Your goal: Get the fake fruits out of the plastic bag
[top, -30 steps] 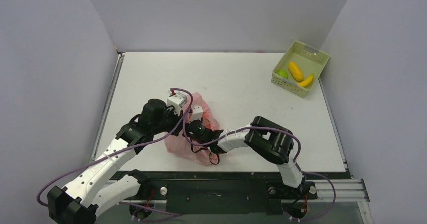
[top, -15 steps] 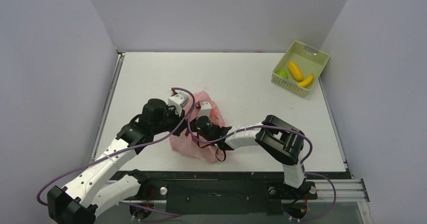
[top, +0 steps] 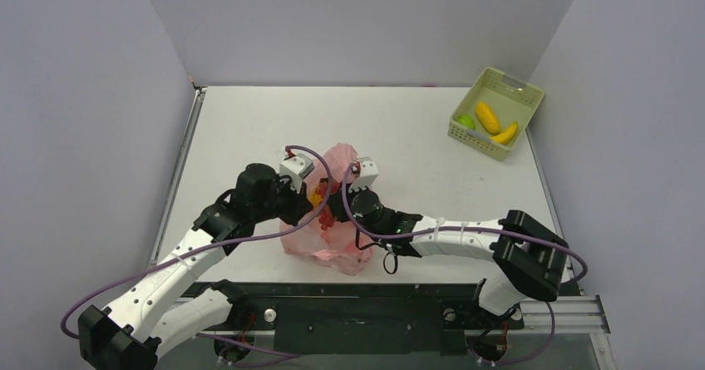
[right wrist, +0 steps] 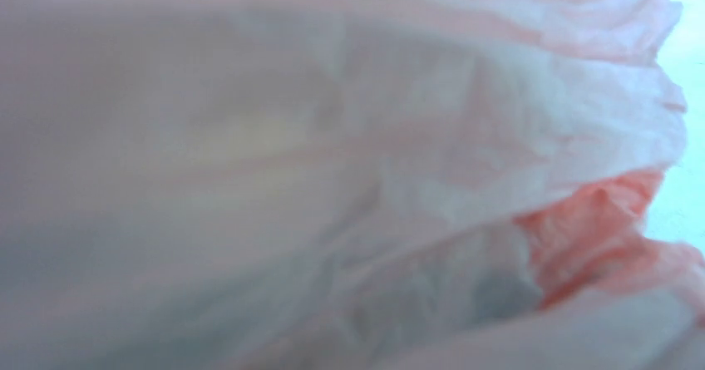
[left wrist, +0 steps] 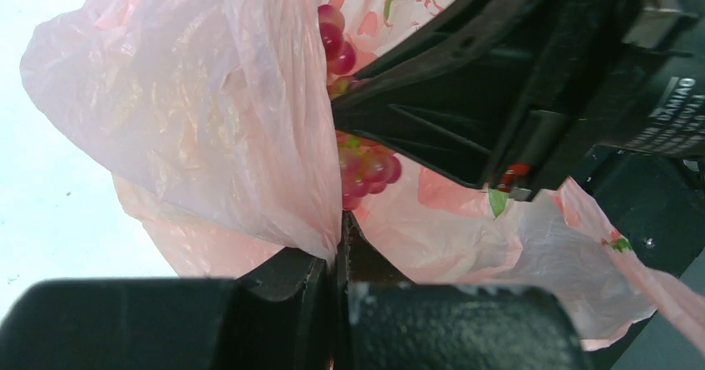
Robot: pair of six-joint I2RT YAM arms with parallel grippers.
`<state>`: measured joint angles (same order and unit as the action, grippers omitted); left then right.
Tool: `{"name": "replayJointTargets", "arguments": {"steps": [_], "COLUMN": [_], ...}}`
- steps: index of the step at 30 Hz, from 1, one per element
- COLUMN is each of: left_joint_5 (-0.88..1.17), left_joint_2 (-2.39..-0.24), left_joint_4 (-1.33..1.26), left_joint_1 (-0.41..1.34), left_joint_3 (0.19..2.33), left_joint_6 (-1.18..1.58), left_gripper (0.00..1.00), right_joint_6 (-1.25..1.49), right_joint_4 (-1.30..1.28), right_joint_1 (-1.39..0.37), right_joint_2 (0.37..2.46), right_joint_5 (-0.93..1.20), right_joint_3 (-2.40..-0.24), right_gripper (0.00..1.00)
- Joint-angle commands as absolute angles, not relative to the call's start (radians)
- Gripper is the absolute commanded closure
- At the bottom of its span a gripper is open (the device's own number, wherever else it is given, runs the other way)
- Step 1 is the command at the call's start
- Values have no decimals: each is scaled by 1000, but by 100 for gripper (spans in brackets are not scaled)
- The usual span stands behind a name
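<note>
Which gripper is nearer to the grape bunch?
Right. The right gripper lies against the grape bunch inside the plastic bag; the left gripper pinches the bag's film nearby, off the grapes.

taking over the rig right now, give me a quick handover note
Left gripper: shut on the plastic bag film, holding the mouth up.
Right gripper: reaching into the bag mouth; its jaws are nearly shut, most likely on something.
Done: green fruit, yellow-orange oval and banana lie in the basket, far right.
Left to do: grape bunch is in the bag beside the right gripper. A yellow item shows beside the grapes; any others inside are hidden.
</note>
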<state>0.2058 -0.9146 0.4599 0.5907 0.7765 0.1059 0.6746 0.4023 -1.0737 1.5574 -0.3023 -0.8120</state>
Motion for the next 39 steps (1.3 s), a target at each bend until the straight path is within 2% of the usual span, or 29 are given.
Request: {"name": "replayJointTargets", "arguments": {"steps": [1, 12, 27, 39], "left_joint_5": [197, 174, 157, 148], "left_joint_2": [-910, -915, -910, -891], "left_joint_4": [440, 448, 457, 458], "left_joint_1": [597, 598, 603, 609], "left_joint_3": [798, 799, 804, 807], "left_joint_6": [89, 92, 96, 97], "left_gripper": [100, 100, 100, 100], "right_joint_6": [668, 673, 618, 690], "right_joint_4": [400, 323, 84, -104], "right_joint_1": [-1092, -1120, -1118, -987], "right_joint_2": [1475, 1278, 735, 487], "right_joint_5": [-369, -416, -663, -797], "right_joint_3": [-747, -682, -558, -333], "right_gripper": [100, 100, 100, 100]}}
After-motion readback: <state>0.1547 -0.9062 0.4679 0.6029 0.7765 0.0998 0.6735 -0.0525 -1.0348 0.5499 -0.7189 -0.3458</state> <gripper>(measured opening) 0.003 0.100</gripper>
